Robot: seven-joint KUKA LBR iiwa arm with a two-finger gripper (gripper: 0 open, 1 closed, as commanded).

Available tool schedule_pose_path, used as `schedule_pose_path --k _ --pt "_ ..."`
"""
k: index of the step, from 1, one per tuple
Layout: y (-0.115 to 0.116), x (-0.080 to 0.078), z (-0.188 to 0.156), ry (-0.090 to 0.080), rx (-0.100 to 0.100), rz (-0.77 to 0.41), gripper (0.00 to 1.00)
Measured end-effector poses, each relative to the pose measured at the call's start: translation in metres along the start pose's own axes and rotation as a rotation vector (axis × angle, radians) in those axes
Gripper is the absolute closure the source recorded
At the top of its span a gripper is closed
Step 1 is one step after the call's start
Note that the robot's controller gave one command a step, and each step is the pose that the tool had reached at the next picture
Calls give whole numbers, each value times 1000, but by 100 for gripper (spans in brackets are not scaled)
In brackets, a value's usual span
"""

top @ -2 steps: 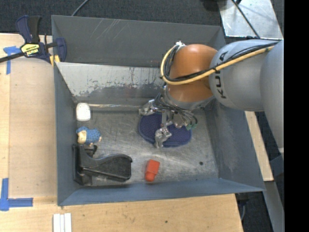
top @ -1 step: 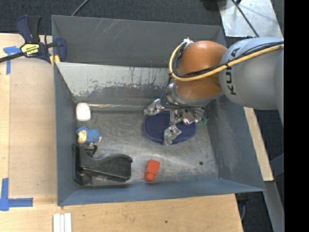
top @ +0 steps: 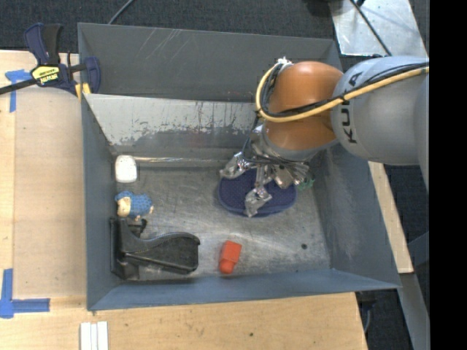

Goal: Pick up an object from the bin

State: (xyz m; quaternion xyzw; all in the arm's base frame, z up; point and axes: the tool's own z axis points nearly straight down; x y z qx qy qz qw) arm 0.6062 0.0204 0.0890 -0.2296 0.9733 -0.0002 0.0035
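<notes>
Over flat blue oval pad [top: 232,197], long axis left-right: hand [top: 254,185] released

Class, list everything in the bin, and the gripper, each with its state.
gripper: low over the dark blue disc.
dark blue disc: flat on the floor, under the gripper.
red cylinder: loose, near the front wall.
black tool: lying flat, front left corner.
blue and yellow toy: loose, left side.
white lump: loose, back left.

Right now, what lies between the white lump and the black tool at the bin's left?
A small blue-and-yellow toy sits there, as the camera view shows.
</notes>
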Motion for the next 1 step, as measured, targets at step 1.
schedule_pose_path --k 1 --pt "-6 17 -115 -4 3 -7 100"
